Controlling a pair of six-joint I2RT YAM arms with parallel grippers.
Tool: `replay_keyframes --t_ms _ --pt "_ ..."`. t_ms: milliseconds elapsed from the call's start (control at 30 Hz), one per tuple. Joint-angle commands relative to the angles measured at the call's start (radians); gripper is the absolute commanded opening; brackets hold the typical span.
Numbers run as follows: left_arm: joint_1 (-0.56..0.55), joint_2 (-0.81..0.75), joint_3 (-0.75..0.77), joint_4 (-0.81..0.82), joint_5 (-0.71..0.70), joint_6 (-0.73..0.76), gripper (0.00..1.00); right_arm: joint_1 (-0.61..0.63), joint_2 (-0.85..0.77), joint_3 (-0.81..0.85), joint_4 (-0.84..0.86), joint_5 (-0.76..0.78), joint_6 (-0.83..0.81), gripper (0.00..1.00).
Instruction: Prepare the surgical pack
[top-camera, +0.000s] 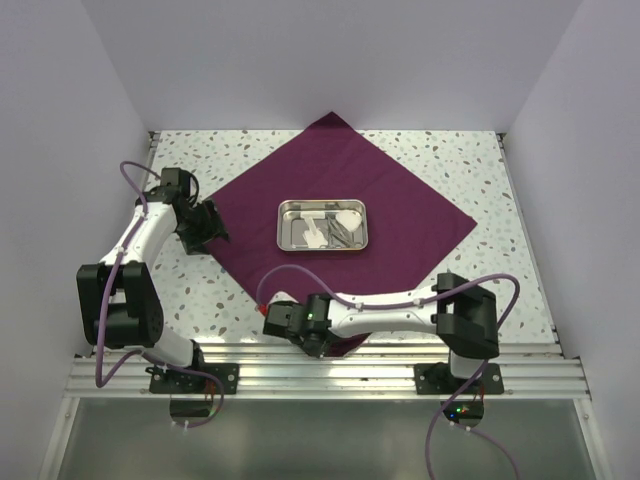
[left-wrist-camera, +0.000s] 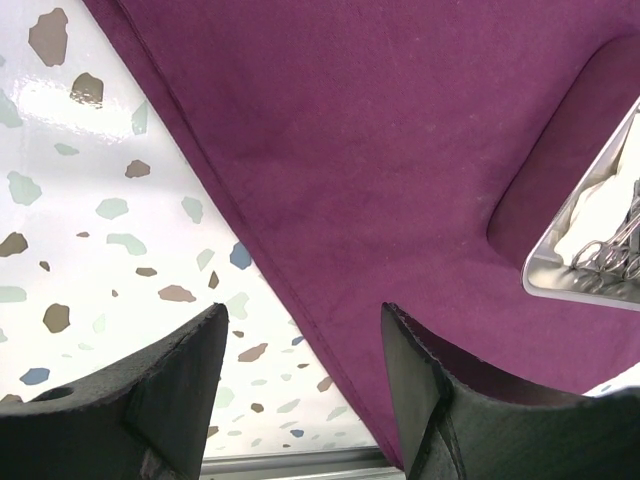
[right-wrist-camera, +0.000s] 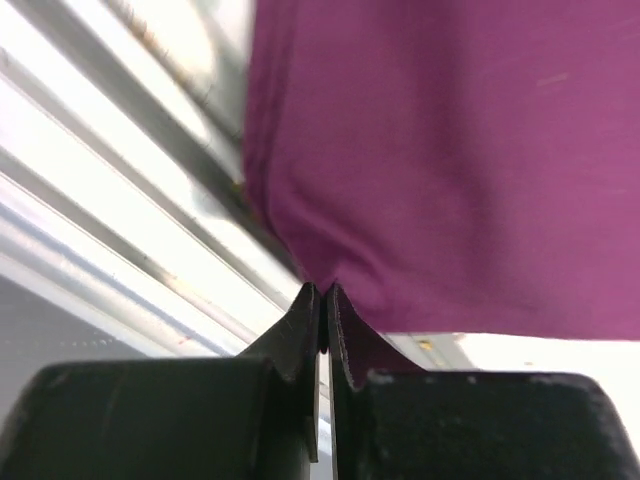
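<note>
The dark-purple cloth (top-camera: 400, 200) lies as a diamond on the speckled table. At its middle stands the steel tray (top-camera: 283, 225), holding white gauze (top-camera: 345, 218) and thin silver instruments (top-camera: 343, 236). My left gripper (top-camera: 212, 225) hovers open at the cloth's left corner; in the left wrist view the cloth's edge (left-wrist-camera: 380, 150) runs between its fingers (left-wrist-camera: 305, 330), with the tray (left-wrist-camera: 560, 275) at the right. My right gripper (top-camera: 272, 320) is at the cloth's near corner by the front rail. In the right wrist view it (right-wrist-camera: 325, 290) is shut on the bunched tip of the cloth (right-wrist-camera: 450, 150).
An aluminium rail (top-camera: 320, 375) runs along the table's near edge, right under the right gripper; it shows as bright bars (right-wrist-camera: 120, 230) in the right wrist view. White walls enclose the table on the left, right and back.
</note>
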Motion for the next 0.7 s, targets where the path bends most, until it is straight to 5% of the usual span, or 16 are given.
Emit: replay_keyframes --t_ms 0,333,533,667 --pt "0.006 -0.016 0.036 0.016 0.014 0.020 0.67 -0.044 -0.059 0.136 -0.084 0.180 0.008 0.00" --pt "0.006 0.021 0.038 0.025 0.023 0.008 0.66 -0.417 -0.030 0.438 0.009 0.258 -0.231 0.00" --pt "0.004 0.046 0.056 0.025 0.043 0.012 0.66 -0.463 0.155 0.719 -0.082 0.156 -0.311 0.00" --pt "0.004 0.046 0.051 0.028 0.017 0.026 0.66 -0.436 0.043 0.500 -0.005 0.028 -0.249 0.00"
